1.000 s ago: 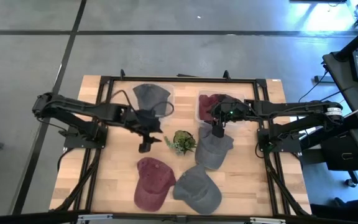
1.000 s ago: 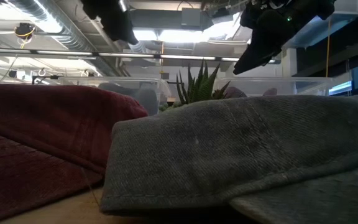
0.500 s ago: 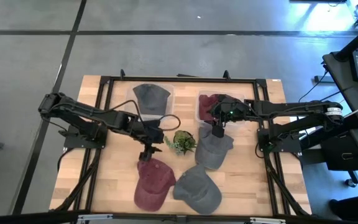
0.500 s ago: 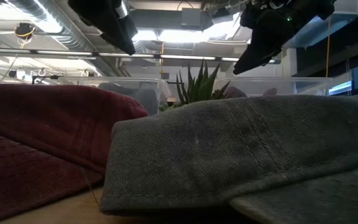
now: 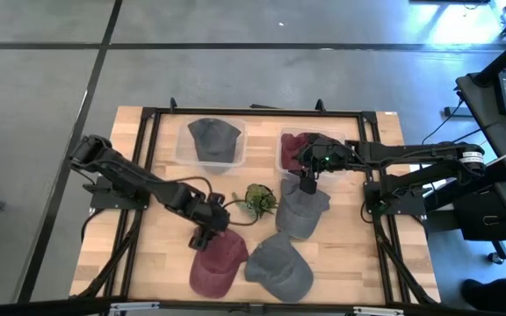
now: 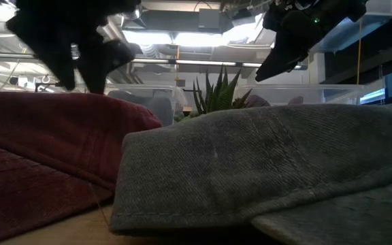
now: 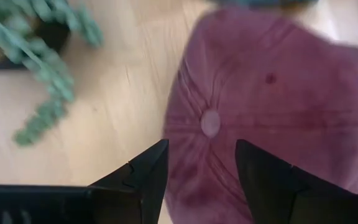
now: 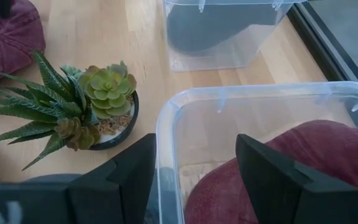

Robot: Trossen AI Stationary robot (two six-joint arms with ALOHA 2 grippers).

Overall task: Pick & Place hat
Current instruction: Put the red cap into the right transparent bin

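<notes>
Two spread fingers of the left gripper [image 7: 197, 168] straddle the maroon cap [image 5: 215, 262] at lower centre; descend onto its crown button before closing, while the open right gripper [image 5: 307, 185] waits.

A robotics lab or industrial workshop space. A wooden table [image 5: 341, 254] edged by a black metal frame [image 5: 148, 123] stands on a bare grey concrete floor [image 5: 235, 70] marked with dark lines. Two dark robot arms are mounted at the table's sides. To the right of the table, a black equipment stand [image 5: 490, 88] carries an electronic unit, with cables trailing near it. Seen level across the table, the ceiling beyond shows exposed silver ducts [image 6: 53, 17], pipes and bright strip lights [image 6: 182, 37]. On the table sit clear plastic bins [image 5: 213, 145] and a small potted succulent [image 5: 257, 199].
</notes>
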